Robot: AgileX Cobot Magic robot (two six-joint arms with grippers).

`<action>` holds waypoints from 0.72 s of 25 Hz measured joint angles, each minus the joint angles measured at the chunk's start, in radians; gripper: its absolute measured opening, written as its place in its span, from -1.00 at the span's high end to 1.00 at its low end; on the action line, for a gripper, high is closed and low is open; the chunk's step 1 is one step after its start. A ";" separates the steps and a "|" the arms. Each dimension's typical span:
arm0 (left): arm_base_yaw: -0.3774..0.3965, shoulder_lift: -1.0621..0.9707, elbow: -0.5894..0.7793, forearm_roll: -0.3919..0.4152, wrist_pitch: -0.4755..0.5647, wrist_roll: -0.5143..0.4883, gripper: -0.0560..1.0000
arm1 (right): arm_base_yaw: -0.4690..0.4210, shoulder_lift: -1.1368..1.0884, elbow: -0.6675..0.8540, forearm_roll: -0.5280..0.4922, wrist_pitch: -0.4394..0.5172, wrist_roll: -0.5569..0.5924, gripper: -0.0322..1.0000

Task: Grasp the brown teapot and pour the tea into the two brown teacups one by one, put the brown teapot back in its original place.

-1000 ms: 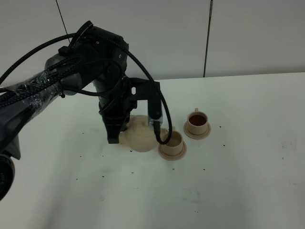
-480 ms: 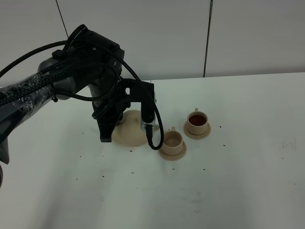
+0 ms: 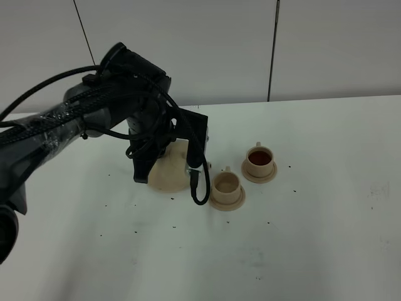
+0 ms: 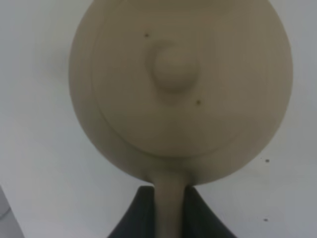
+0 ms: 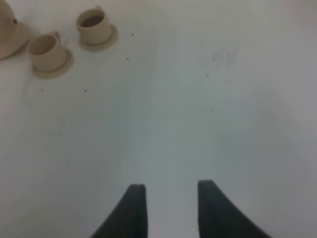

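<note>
The brown teapot (image 3: 170, 170) is upright left of the two brown teacups, with my left arm over it. In the left wrist view I see its lid and knob (image 4: 173, 67) from above, and my left gripper (image 4: 171, 193) is shut on its loop handle (image 4: 171, 208). I cannot make out the large saucer under the pot. The near teacup (image 3: 226, 184) on its small saucer looks pale inside. The far teacup (image 3: 259, 157) holds dark tea. My right gripper (image 5: 171, 198) is open and empty over bare table, far from the cups (image 5: 47, 48).
The white table (image 3: 313, 238) carries small dark specks around the cups. A black cable (image 3: 199, 188) hangs from my left arm close beside the near teacup. A grey wall stands behind the table's back edge.
My left gripper has carried the teapot back and to the left, away from the near teacup, and brought it from tilted to upright. The cups have not moved.
</note>
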 joint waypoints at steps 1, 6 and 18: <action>-0.004 0.001 0.000 0.005 -0.009 0.003 0.58 | 0.000 0.000 0.000 0.000 0.000 0.000 0.46; -0.020 0.001 0.000 0.040 -0.060 0.014 0.58 | 0.000 0.000 0.000 0.000 0.000 0.000 0.46; -0.065 0.031 0.000 0.137 -0.086 0.028 0.58 | 0.000 0.000 0.000 0.000 0.000 0.000 0.46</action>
